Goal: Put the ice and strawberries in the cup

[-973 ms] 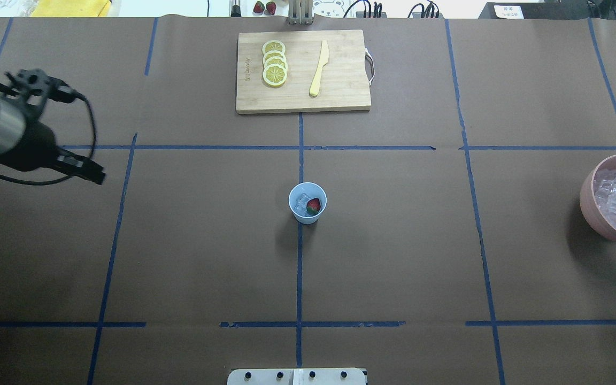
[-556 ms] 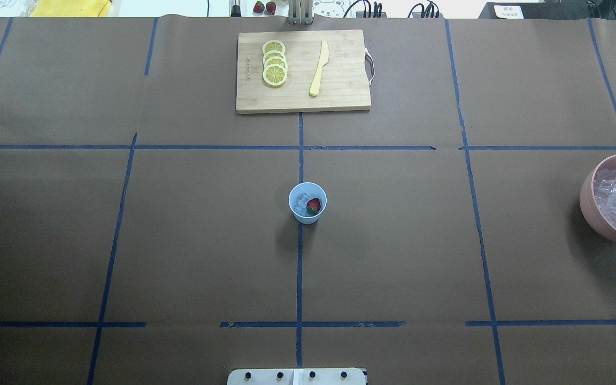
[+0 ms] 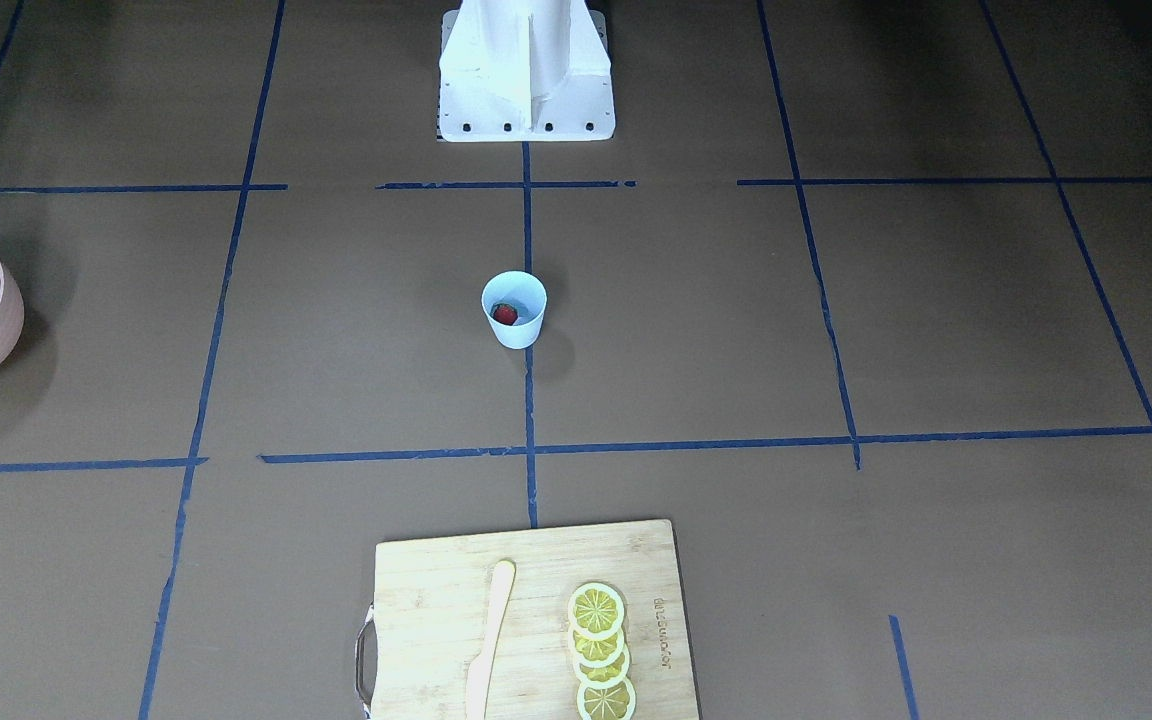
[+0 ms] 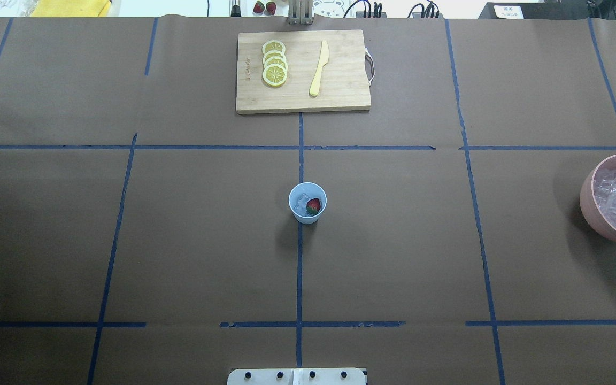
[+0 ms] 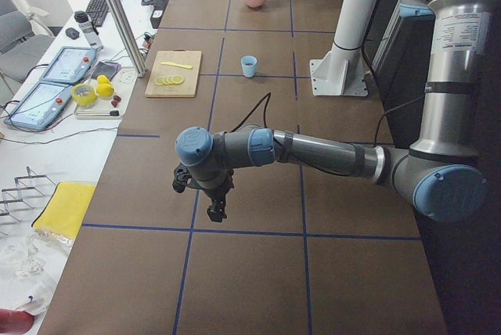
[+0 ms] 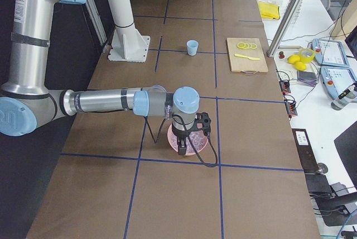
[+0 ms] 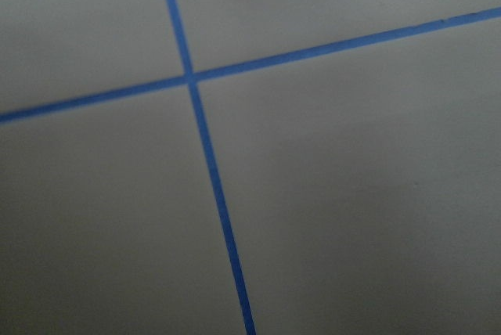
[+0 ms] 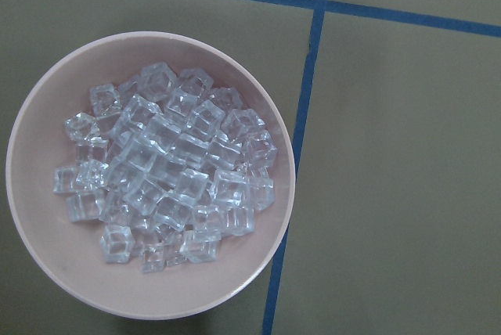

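Note:
The light-blue cup (image 4: 307,213) stands at the table's middle, also in the front view (image 3: 514,328). Inside it lie a red strawberry (image 4: 314,206) and an ice cube (image 4: 301,202). A heap of ice (image 8: 164,178) fills the pink bowl (image 8: 235,272) at the table's right edge (image 4: 586,200). My left gripper (image 5: 215,208) shows only in the exterior left view, high over the table far left of the cup. My right gripper (image 6: 182,142) shows only in the exterior right view, above the bowl. Both are open.
A wooden cutting board (image 4: 340,91) at the table's far side holds lemon slices (image 4: 275,63) and a yellow knife (image 4: 318,68). The robot's white base plate (image 4: 297,376) is at the near edge. Two more strawberries (image 4: 265,7) lie beyond the table.
My left arm has drawn back out of the overhead view past its left edge. The cup, the bowl and the board have not moved.

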You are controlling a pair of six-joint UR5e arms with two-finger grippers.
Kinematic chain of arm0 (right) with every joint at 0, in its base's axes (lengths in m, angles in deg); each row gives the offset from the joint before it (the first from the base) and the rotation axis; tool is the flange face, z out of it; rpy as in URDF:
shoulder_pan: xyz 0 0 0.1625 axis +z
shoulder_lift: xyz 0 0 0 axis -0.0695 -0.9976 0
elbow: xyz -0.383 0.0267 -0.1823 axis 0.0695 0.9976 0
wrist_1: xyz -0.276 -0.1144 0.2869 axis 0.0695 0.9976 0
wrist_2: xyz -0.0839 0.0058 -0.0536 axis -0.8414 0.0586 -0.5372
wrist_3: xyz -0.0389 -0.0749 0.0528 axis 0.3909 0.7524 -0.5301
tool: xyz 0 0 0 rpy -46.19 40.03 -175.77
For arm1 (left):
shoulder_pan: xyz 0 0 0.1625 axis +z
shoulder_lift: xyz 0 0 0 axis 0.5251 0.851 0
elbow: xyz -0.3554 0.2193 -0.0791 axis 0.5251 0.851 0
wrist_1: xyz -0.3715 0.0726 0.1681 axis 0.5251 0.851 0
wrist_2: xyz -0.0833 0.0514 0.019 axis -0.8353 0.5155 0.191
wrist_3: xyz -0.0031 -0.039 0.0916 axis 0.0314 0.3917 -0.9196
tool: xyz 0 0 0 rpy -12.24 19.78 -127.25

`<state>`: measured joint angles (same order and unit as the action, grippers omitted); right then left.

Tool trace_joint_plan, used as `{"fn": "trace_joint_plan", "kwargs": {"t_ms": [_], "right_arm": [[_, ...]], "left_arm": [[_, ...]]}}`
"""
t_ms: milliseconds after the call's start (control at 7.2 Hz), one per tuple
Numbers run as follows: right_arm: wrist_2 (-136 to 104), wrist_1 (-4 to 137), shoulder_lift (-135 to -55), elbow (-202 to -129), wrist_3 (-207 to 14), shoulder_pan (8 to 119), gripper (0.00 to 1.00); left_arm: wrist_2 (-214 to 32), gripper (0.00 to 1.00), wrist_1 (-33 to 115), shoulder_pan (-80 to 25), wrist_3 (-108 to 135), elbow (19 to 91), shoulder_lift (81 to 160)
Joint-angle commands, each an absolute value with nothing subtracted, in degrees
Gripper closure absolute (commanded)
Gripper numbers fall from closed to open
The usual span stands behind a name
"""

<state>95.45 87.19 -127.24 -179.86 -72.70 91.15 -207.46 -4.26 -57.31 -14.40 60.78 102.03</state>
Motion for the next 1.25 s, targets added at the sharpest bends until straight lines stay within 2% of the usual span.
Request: {"fn": "trace_joint_plan", "kwargs": {"t_ms": [0,556,695,1112], "right_arm": [[95.62,87.07,-128.58,-180.60,-72.60,91.17,0.01],[95.27,86.98,-126.40,-178.50,-73.65,90.74,0.01],[95.36,86.98,-124.90,-178.15,-74.87,90.73,0.01],[95.18,86.63,-123.92,-178.32,-75.15,90.73,0.01]], "left_arm": [[-206.54,0.00,-4.87,-57.62,-10.49,60.74,102.22],[-206.46,0.00,-5.14,-58.15,-12.32,64.16,100.91],[-206.46,0.00,-5.23,-58.67,-15.03,62.69,100.90],[-206.81,0.00,-4.96,-58.94,-15.24,66.26,94.86]]}}
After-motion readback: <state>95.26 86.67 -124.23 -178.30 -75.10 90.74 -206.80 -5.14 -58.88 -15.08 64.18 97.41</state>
